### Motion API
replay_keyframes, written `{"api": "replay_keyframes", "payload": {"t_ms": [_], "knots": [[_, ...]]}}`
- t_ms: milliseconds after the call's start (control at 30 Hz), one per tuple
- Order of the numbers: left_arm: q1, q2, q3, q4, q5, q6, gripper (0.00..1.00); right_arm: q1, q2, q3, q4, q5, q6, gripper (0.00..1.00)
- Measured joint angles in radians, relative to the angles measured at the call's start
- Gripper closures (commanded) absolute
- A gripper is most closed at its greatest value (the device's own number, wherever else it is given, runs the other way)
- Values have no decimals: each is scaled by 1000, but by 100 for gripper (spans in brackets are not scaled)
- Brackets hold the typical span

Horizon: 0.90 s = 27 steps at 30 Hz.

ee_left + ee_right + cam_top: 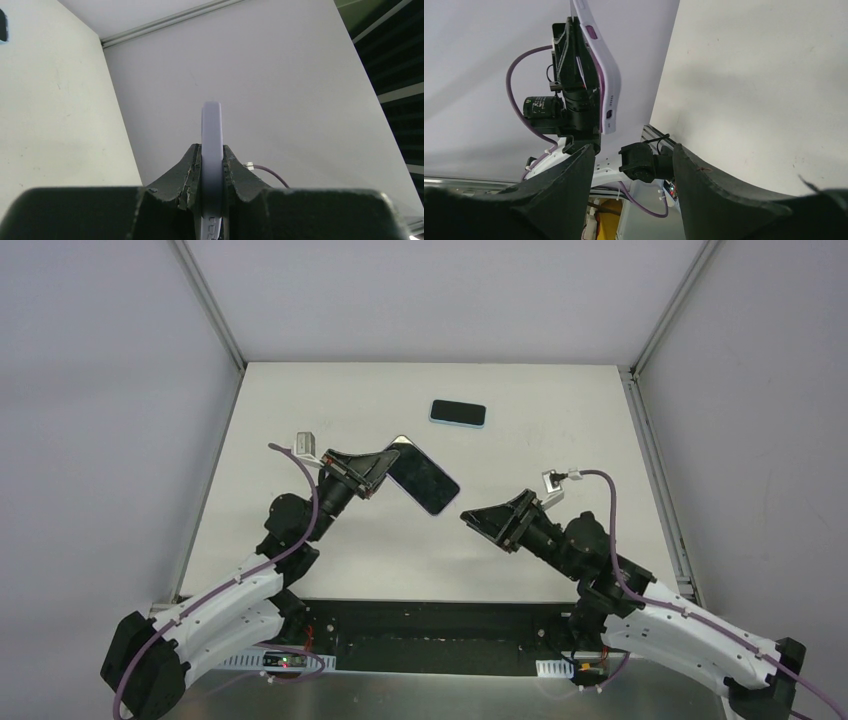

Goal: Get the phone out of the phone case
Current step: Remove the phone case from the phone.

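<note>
My right gripper [473,517] hangs well above the table [560,440] with its jaws spread wide and nothing between them. In its own wrist view the two dark fingers [569,185] frame a gap, and the phone case [596,65] hangs beyond it, apart from both.

My left gripper [384,466] is pressed together on the phone case [425,478], pinching it across its flat faces at one end. The case is held up off the table, left of centre, with its far corner pointing toward my right gripper. From the left wrist I see only its pale lilac edge [211,135] standing straight up between my fingertips [192,160].

I judge it light and thin. The rim looks soft and rubbery, so it should peel back at a corner, while a phone inside would be stiff, smooth and glass-faced, easy to let slip or crack. The free lower corner looks like the best place for my right gripper to take hold, on the rim rather than the face.

The top view shows a dark face inside the lilac rim, but I cannot tell whether that is a screen or a bare lining. My left fingers cover the gripped end, and the top of the case is cut off in the right wrist view.

Farther back, a blue-rimmed phone [458,413] lies flat on the table, well apart from both arms. Its role here I cannot make out.
</note>
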Motion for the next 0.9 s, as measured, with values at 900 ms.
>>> {"api": "replay_keyframes", "payload": {"t_ms": [900], "knots": [[0, -72, -46, -46, -47, 32, 100, 45, 200, 74, 48, -32, 48, 50]]}}
